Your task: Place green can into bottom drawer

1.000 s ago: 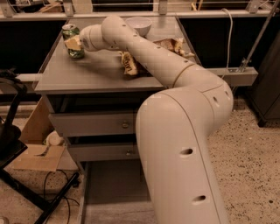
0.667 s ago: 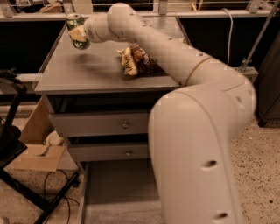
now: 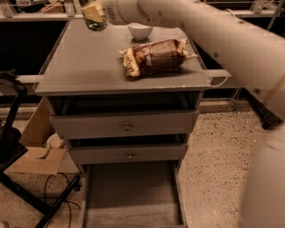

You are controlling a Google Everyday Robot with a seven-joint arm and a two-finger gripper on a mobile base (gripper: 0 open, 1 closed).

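The green can [image 3: 97,22] is at the top left of the camera view, at the far left corner of the grey cabinet top [image 3: 89,67]. My gripper [image 3: 93,12] is shut on it, with a pale fingertip across its upper part. The can's top is cut off by the picture's edge. My white arm [image 3: 213,31] stretches from the gripper across to the right edge. The bottom drawer [image 3: 133,196] is pulled out at the foot of the cabinet. Its flat grey floor is bare.
A brown snack bag [image 3: 156,55] lies on the cabinet top, with a white bowl [image 3: 140,30] behind it. The two upper drawers with knobs [image 3: 128,127] stand slightly ajar. A cardboard box [image 3: 40,151] and a black stand with cables [image 3: 18,147] are on the floor to the left.
The gripper has lifted the green can off the cabinet top and carried it up towards the far edge. The arm no longer covers the cabinet front and the open bottom drawer.
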